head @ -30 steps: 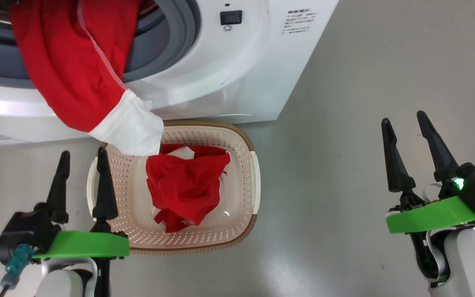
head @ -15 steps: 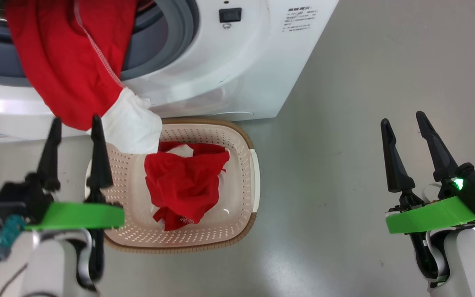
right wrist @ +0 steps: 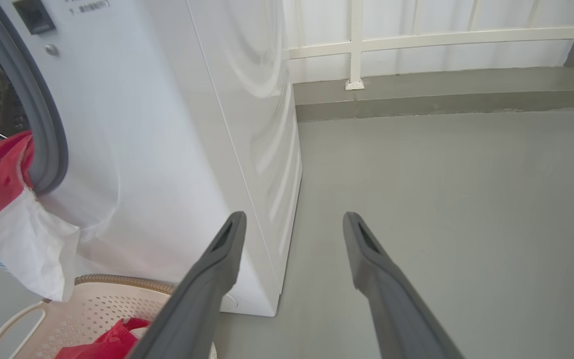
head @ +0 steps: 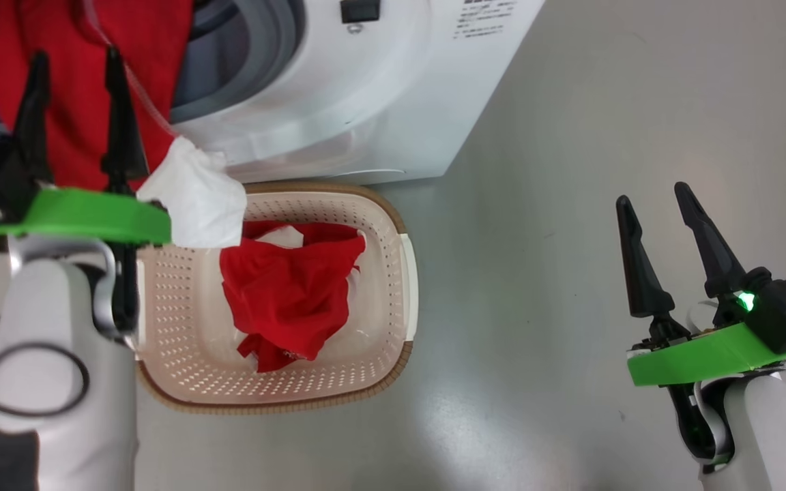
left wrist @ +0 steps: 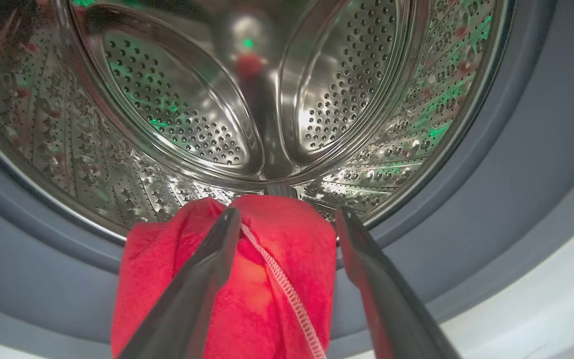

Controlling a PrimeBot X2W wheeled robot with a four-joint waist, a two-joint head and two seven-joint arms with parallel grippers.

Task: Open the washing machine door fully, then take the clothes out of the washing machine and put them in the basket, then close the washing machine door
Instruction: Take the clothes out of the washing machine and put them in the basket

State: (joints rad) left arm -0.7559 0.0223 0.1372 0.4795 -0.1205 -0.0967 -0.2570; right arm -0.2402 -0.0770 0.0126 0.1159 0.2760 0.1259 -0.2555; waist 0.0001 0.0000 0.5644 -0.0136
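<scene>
One limp red-and-white fabric garment [head: 72,129] hangs upper left; left gripper [head: 78,53] fingers fully open, empty, straddling it. Soft, light: pinch the bunched fold.

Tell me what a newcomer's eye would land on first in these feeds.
The hanging red garment spilling from the washing machine mouth at upper left of the head view, its white cuff dangling over the basket, with the open left gripper poised at it. Next, the crumpled red garment lying in the basket below.
</scene>
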